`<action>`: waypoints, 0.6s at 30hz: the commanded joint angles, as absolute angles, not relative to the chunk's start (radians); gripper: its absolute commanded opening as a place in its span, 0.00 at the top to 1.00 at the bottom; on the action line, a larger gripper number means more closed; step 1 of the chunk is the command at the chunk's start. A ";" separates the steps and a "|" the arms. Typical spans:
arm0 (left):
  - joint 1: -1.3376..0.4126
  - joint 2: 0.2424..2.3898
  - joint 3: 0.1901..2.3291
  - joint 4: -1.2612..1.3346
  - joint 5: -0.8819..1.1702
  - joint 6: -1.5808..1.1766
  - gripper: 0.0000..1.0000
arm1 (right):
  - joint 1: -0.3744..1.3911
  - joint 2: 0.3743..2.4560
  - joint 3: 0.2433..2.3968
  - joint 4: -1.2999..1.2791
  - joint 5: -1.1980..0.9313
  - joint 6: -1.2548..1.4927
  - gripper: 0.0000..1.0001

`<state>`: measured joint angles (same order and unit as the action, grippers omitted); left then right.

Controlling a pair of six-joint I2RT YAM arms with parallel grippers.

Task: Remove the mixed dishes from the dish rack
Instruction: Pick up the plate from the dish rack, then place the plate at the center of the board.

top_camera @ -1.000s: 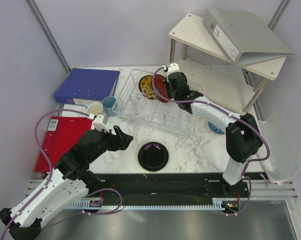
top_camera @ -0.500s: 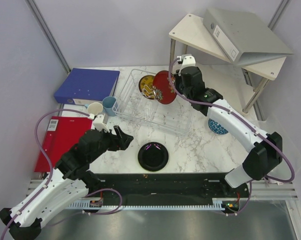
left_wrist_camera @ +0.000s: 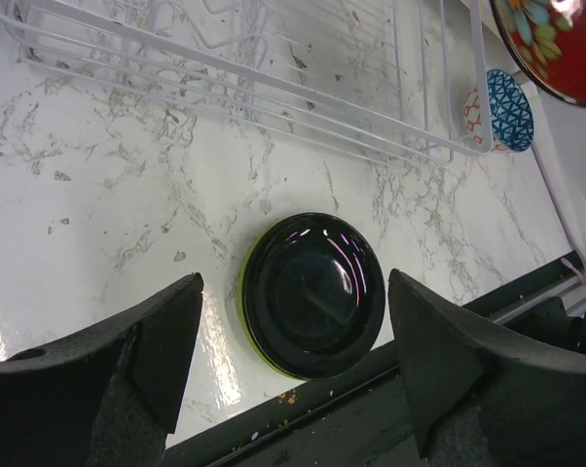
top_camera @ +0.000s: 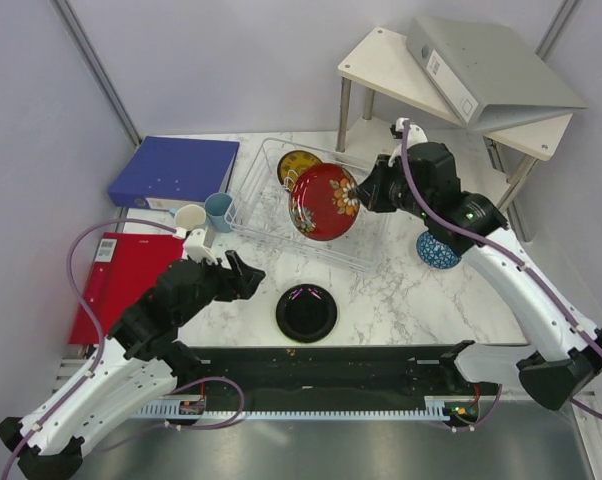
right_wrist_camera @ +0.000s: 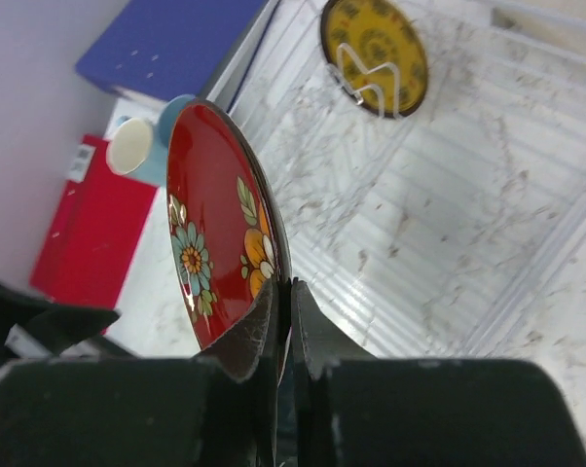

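Red bowl (top_camera: 324, 203) has lifted off dish rack (top_camera: 256, 215), rim between right fingers (right_wrist_camera: 319, 341)

Even, bright overhead lighting; wrist views go soft at the near edge.
Top view: diffuse light, faint short shadows on the marble table (top_camera: 401, 290), sharp across the frame; the red bowl (top_camera: 324, 203) carries small white highlights. Left wrist view: streak glare on the black plate (left_wrist_camera: 317, 311), bright reflection patches at lower left, and the left gripper (left_wrist_camera: 293, 292) is dark and blurred. Right wrist view: the right gripper (right_wrist_camera: 285, 316) is out of focus, and the background is slightly soft.
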<state>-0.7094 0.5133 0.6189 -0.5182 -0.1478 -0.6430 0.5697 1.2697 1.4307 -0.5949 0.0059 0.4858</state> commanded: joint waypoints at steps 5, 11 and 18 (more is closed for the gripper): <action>-0.709 0.479 0.710 -0.514 -0.281 -0.650 0.17 | 0.563 1.080 1.224 -0.589 -0.308 0.715 1.00; -0.710 0.463 0.716 -0.514 -0.311 -0.652 0.17 | 0.565 0.996 1.022 -0.507 -0.439 0.795 1.00; -0.710 0.468 0.693 -0.517 -0.284 -0.675 0.17 | 0.578 1.003 0.870 -0.390 -0.495 0.816 1.00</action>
